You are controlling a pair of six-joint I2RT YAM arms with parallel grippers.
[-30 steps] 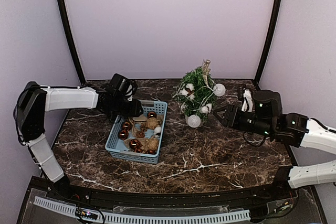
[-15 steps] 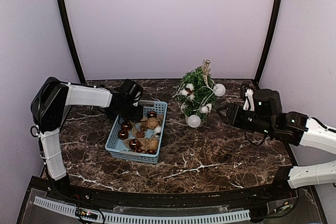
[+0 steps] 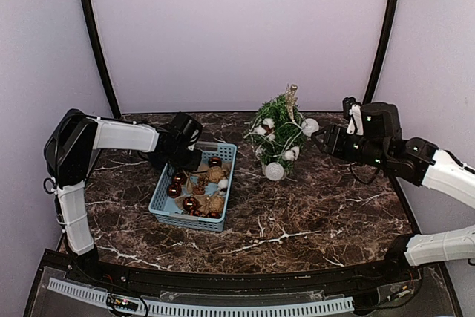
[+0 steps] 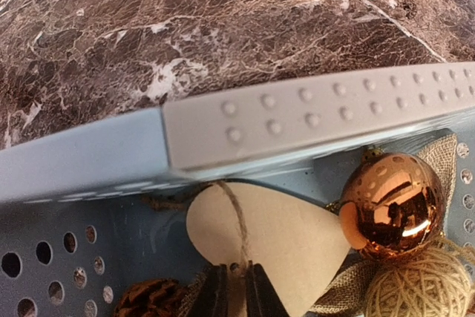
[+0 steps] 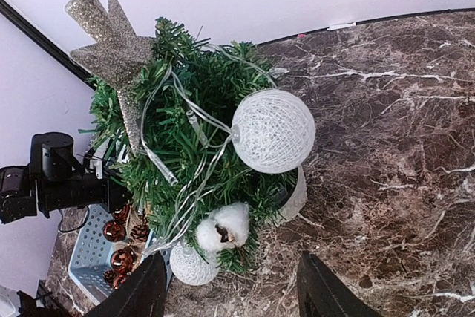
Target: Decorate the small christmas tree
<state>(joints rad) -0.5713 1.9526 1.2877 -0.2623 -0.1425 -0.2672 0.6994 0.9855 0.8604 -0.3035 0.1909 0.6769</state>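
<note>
The small christmas tree [image 3: 280, 133] stands upright on the marbled desk [image 3: 319, 213], just off the far right corner of the blue basket [image 3: 187, 220], close to it but apart. The overhead view places the left jaws inside the basket's far left corner. It places the right jaws on the side of the tree away from the basket, near a white string ball [image 3: 309, 127] without touching it. How far either pair is open cannot be read from there.

The left wrist view settles the first. Looking over the basket's rim [image 4: 319, 115], the two dark fingertips [image 4: 220, 296] stand almost together with only a narrow slit between them. They straddle the twine loop [image 4: 236, 220] of a pale heart tag [image 4: 286, 246], which lies in the basket beside a copper bauble [image 4: 382, 202] and a twine ball [image 4: 424, 287].

The right wrist view settles the second. The right jaws gape wide with nothing between them, fingertips [image 5: 141, 295] short of the tree. This view also shows plainly the glitter star [image 5: 111, 35], a clear light wire [image 5: 194, 125], a cotton boll [image 5: 223, 229] and a sliver of white pot [image 5: 298, 192].
</note>
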